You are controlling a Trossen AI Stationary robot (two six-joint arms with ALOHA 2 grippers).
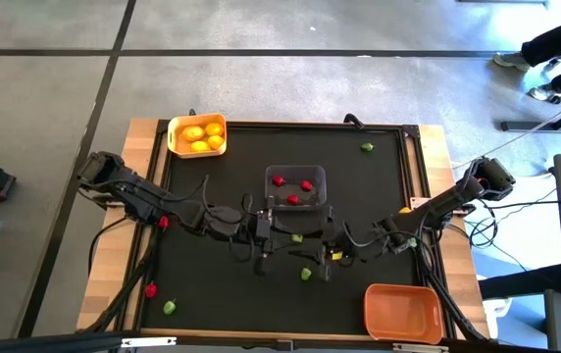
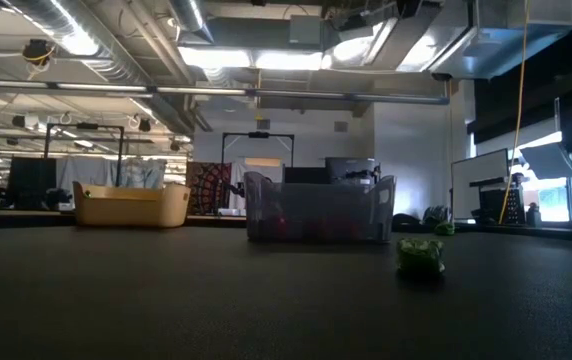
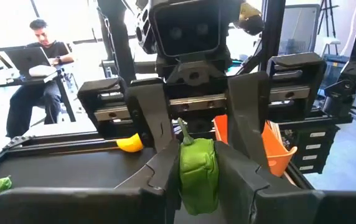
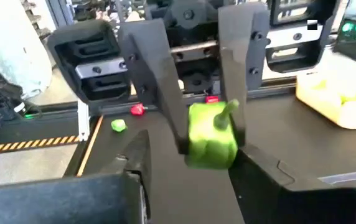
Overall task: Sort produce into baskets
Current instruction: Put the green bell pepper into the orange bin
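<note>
A green pepper-shaped piece (image 3: 198, 171) hangs above the middle of the table, with my left gripper (image 3: 196, 183) shut on it. My right gripper (image 4: 196, 163) faces it from the table's right, open. Its fingers stand on either side of the same piece (image 4: 212, 134), and a gap shows at one finger. In the high view the two grippers meet at the green piece (image 1: 297, 237). The yellow basket (image 1: 197, 135) holds lemons at the far left. The clear basket (image 1: 295, 186) holds red pieces. The orange basket (image 1: 403, 311) stands near right. My left gripper pinches the green piece by its two opposite sides (image 4: 193, 127) between its two fingers (image 4: 165, 106). The fingers come level from the table's left. The piece sits upright, stem (image 3: 183, 132) up, lifted clear of the table.
Loose green pieces lie at the far right (image 1: 367, 147), near the middle (image 1: 306, 274) and near left (image 1: 171, 307). Red pieces lie at the left (image 1: 151, 290). A small yellow piece (image 3: 130, 144) lies under the arms. A person sits beyond the table.
</note>
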